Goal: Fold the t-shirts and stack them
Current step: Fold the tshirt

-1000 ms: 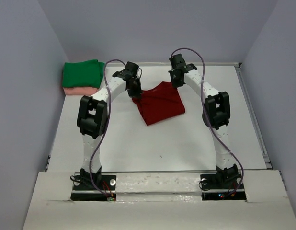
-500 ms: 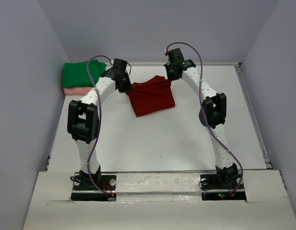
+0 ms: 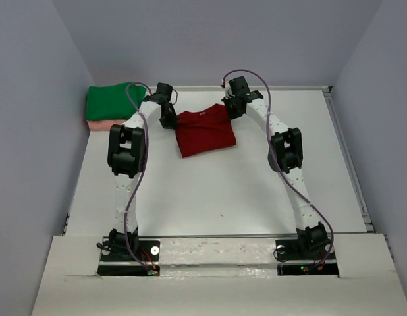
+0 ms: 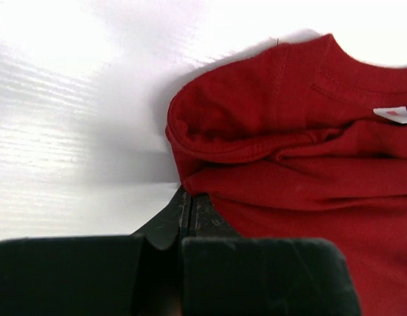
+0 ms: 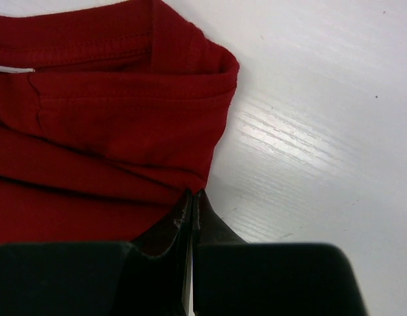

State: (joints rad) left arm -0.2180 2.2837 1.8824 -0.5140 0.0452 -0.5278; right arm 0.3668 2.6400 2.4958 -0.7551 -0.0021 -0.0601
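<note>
One red t-shirt [image 3: 205, 131], one green t-shirt [image 3: 113, 102], one pink t-shirt [image 3: 101, 124].

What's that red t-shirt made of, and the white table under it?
The red t-shirt looks like soft knit fabric, probably cotton, matte: it bunches into limp folds and shows stitched seams at the collar. The table looks like a hard, smooth white board, perhaps painted or laminated, slightly glossy: streaky light reflections run across it.
</note>
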